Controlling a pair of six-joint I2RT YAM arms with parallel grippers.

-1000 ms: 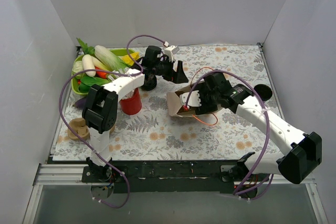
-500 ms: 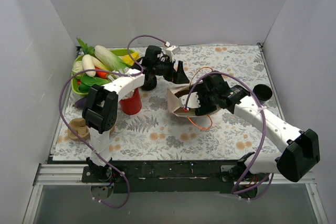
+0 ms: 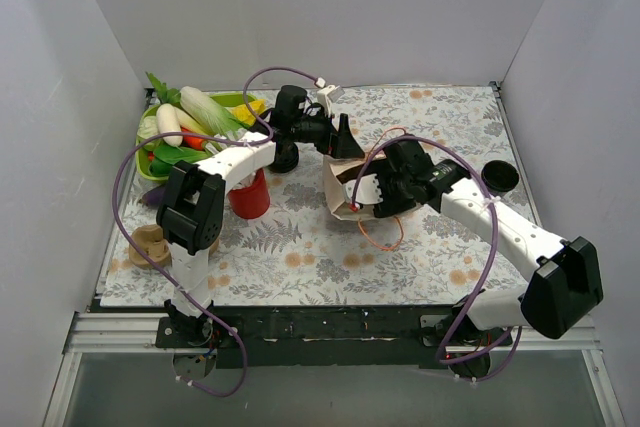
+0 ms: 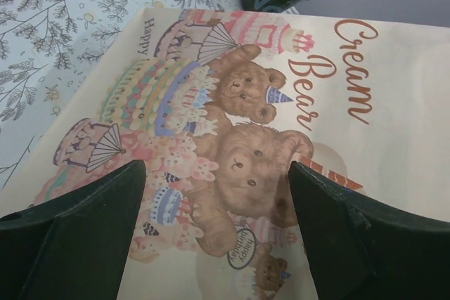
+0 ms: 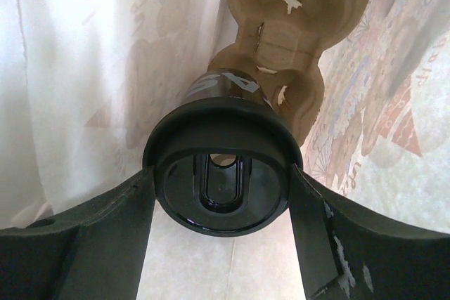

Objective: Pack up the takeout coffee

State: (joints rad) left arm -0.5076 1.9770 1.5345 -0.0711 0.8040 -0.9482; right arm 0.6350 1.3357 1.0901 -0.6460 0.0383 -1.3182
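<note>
Nearest the arm bases, a tan pulp cup carrier sat at the left edge of the flower-patterned surface [image 3: 300, 257]. Farther in, a red cup [image 3: 250, 195] stood upright just beside the left arm's elbow. Right of it, near the middle, the paper bag [image 3: 338, 197] stood upright with its mouth up, and a thin orange cord loop [image 3: 383, 237] trailed from it onto the surface. The right gripper [image 3: 385, 192] was pushed into that mouth. In the right wrist view its fingers [image 5: 105, 230] were clamped on either side of the round black lid of the takeout coffee [image 5: 219, 138]. The cup was inside the bag, between the pale paper walls. Its dark body pointed toward a brown pulp cup carrier [image 5: 302, 33] that lay deeper in the bag. Whether the cup already sat in the carrier could not be told. Just beyond, the left gripper [image 3: 340, 137] was at the bag's far edge. In the left wrist view its fingers [image 4: 91, 230] stood well apart over the printed bear side of the bag, and they held nothing. A dark lidless cup [image 3: 500, 177] stood well apart to the right, near the wall. At the far left corner a green tray [image 3: 232, 100] was heaped with toy vegetables [image 3: 190, 112].
</note>
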